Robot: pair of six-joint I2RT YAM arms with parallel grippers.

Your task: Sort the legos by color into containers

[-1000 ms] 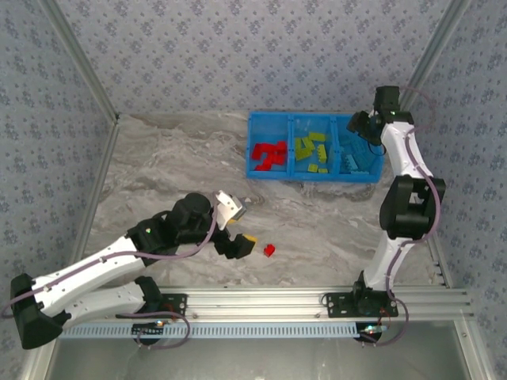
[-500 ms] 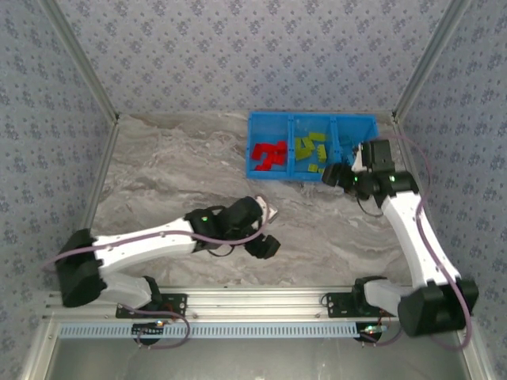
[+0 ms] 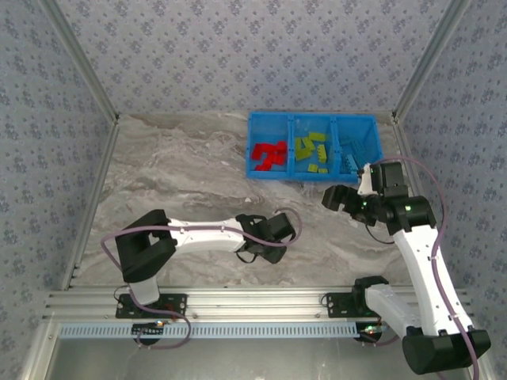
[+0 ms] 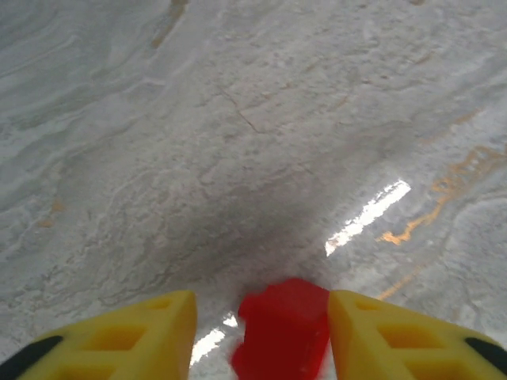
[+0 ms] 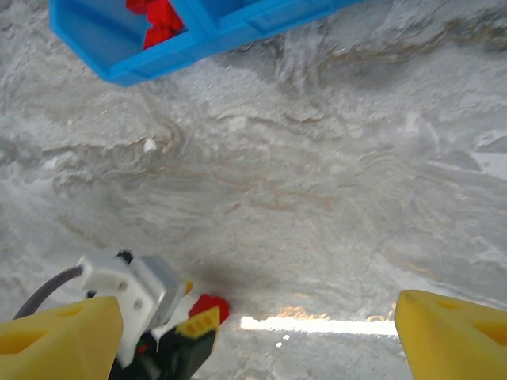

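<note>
One red lego (image 4: 285,328) lies on the marble table between the yellow fingers of my left gripper (image 4: 261,317). The right finger touches it; a narrow gap shows on the left, so the gripper is still open. In the top view the left gripper (image 3: 273,252) covers this lego. The right wrist view shows the lego (image 5: 210,306) beside the left gripper (image 5: 178,336). My right gripper (image 5: 257,332) is wide open and empty, hovering just in front of the blue bin (image 3: 313,119). Its containers hold red legos (image 3: 269,156), green legos (image 3: 313,150) and blue legos (image 3: 356,154).
The marble table (image 3: 174,174) lies between patterned walls, with a metal rail (image 3: 261,301) at the near edge. The bin's corner (image 5: 119,47) with red legos (image 5: 162,16) shows at the top of the right wrist view.
My left arm reached right over the loose red lego and its jaws narrowed around it. My right arm pulled back from the bin towards the near side, jaws widening.
</note>
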